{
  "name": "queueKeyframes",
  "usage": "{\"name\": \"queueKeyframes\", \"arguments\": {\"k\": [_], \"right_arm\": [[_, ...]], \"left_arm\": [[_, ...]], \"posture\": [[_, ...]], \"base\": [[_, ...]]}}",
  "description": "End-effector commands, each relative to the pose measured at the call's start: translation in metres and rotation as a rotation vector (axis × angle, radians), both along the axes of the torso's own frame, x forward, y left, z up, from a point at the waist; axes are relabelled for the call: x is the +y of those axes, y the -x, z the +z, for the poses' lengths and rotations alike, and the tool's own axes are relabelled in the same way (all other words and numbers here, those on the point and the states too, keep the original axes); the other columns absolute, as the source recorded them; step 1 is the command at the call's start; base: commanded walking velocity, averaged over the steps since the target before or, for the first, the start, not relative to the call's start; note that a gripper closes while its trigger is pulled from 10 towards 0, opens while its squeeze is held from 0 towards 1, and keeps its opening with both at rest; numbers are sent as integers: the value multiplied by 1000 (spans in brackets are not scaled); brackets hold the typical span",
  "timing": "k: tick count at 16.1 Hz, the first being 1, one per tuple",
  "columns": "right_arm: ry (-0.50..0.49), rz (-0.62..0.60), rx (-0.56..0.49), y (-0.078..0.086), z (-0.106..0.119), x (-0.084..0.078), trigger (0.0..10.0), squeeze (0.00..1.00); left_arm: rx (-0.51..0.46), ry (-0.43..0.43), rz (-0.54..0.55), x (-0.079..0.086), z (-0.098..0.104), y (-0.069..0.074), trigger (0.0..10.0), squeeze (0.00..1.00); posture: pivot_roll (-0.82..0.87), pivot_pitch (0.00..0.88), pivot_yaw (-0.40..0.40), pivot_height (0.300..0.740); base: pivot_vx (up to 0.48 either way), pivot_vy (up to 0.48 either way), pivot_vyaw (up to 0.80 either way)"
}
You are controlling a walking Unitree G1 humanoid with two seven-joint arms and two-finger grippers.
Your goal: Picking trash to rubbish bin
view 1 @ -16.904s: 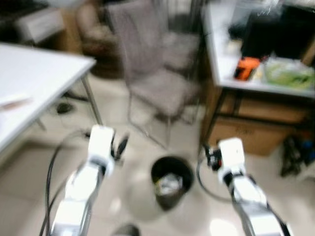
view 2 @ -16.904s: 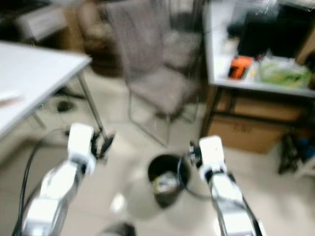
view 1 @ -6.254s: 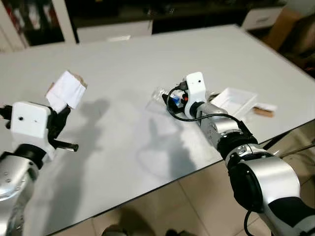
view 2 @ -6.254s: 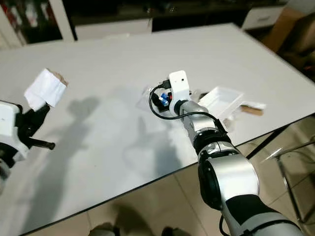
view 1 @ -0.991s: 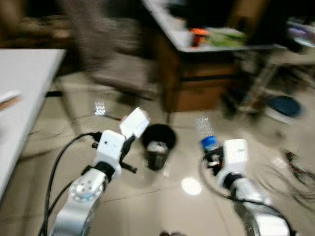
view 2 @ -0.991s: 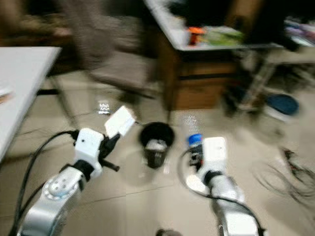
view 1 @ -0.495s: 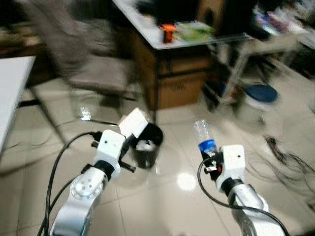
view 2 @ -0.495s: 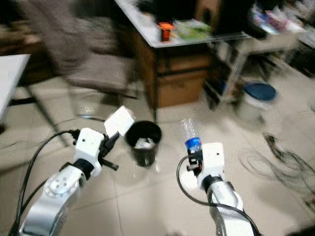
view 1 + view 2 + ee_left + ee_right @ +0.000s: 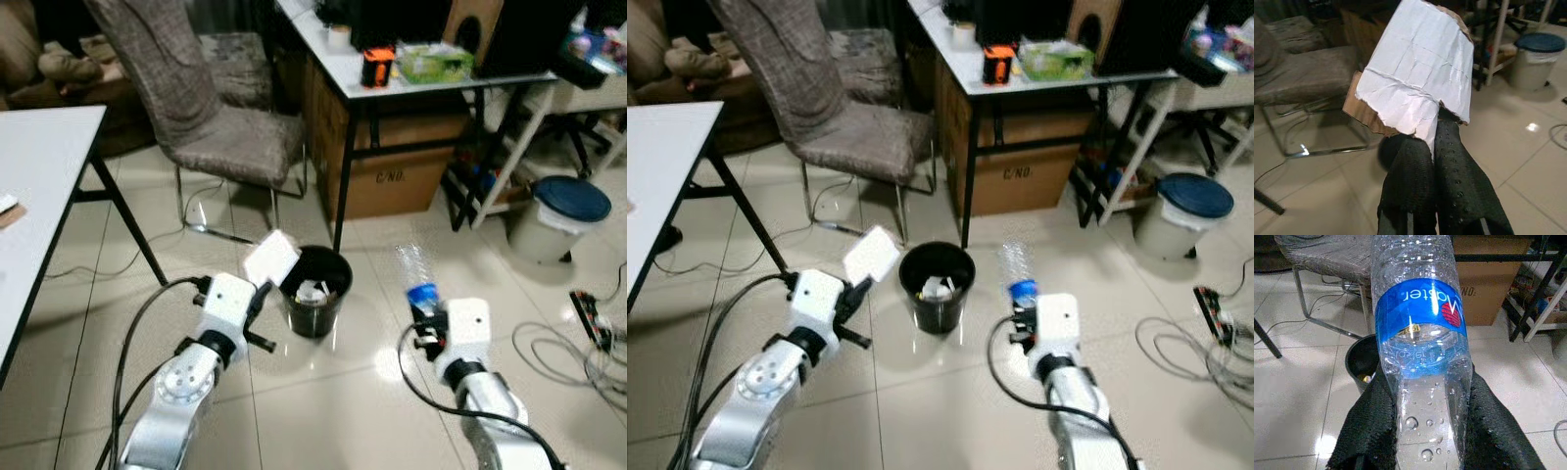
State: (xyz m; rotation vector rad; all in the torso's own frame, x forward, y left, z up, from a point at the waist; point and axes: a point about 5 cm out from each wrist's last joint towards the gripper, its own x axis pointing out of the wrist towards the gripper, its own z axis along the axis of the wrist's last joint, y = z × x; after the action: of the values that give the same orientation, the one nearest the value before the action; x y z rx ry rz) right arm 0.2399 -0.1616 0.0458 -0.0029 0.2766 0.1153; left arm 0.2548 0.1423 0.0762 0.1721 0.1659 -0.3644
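Jaws of the left gripper [image 9: 1432,142] pinch torn cardboard [image 9: 1415,83] beside the black rubbish bin [image 9: 315,290]; right gripper [image 9: 1422,396] jaws clamp a plastic water bottle [image 9: 1420,328].

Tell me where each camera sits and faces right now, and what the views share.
Left eye view: on the head, looking down at the black round rubbish bin on the tiled floor; both silver arms show.
Right eye view: same scene, slightly offset.
Left wrist view: along the left gripper, shut on the torn white cardboard piece.
Right wrist view: along the right gripper, shut on the clear plastic bottle with a blue label.
Shared: the bin appears in the eye views and the right wrist view.
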Motion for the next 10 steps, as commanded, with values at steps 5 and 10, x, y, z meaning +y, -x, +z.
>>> {"name": "queueKeyframes", "arguments": {"k": [5, 10], "right_arm": [[6, 24, -19, -1, -4, 3, 10000, 0], [-10, 12, -53, 8, 1, -4, 10000, 0]], "left_arm": [[-12, -29, -37, -2, -6, -4, 10000, 0], [-22, -20, -38, -1, -6, -6, 10000, 0]], "posture": [[-70, 24, -20, 740], [-73, 12, -14, 740]], "base": [[301, 0, 0], [304, 0, 0]]}}
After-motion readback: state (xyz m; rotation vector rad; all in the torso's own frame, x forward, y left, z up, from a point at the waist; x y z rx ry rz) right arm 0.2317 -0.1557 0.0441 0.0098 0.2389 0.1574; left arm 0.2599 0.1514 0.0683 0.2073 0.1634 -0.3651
